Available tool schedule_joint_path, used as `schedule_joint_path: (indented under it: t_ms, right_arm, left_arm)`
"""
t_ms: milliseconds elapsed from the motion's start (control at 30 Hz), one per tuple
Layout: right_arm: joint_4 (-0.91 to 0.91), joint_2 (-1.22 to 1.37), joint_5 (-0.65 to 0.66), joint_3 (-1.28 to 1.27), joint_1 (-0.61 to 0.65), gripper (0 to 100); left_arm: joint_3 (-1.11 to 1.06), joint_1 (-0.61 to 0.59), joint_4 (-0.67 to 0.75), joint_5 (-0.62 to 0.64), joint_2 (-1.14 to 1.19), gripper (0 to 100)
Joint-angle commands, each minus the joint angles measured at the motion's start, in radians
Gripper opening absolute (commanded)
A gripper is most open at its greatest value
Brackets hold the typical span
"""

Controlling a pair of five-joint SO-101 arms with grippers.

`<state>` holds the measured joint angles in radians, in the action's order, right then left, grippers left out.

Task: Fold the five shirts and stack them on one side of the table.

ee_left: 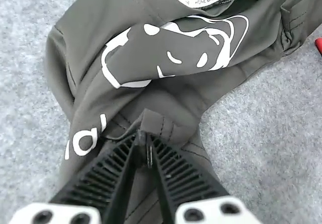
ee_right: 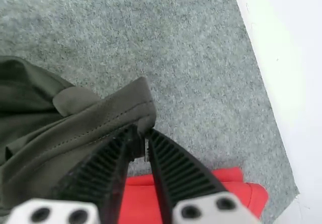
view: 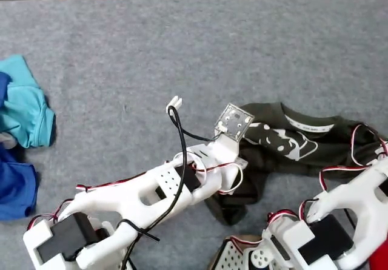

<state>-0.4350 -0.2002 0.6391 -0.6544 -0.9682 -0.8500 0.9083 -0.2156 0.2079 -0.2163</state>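
Grey desk (view: 121,51) carries one dark shirt (view: 285,142), clamped by both left pincer (ee_left: 146,143) and right pincer (ee_right: 141,133); one teal shirt (view: 24,109) and one blue shirt (view: 15,188) lie close together.

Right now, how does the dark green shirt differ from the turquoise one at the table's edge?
The dark green shirt has a white print; the turquoise shirt shows none. The dark green shirt is pinched by the left end effector and the right end effector; the turquoise shirt lies untouched. The dark green shirt is by the arms, the turquoise shirt at the edge beside a blue shirt. Both lie rumpled on the grey table.
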Motion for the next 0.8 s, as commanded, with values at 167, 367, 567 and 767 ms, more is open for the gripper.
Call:
schedule_joint_path:
  t_ms: [167, 367, 567, 767]
  right_arm:
    - [0.015, -0.025, 0.011, 0.004, -0.022, 0.5]
    - [0.017, -0.025, 0.011, 0.005, -0.022, 0.5]
    - [0.018, -0.031, 0.011, 0.007, -0.022, 0.5]
    - [0.020, -0.082, 0.011, -0.028, -0.013, 0.5]
  left_arm:
    - [0.055, -0.002, -0.009, 0.003, -0.013, 2]
    - [0.106, -0.008, -0.052, 0.006, -0.013, 2]
    - [0.290, -0.058, -0.296, 0.032, -0.015, 2]
    - [0.439, -0.124, -0.555, 0.034, -0.051, 2]
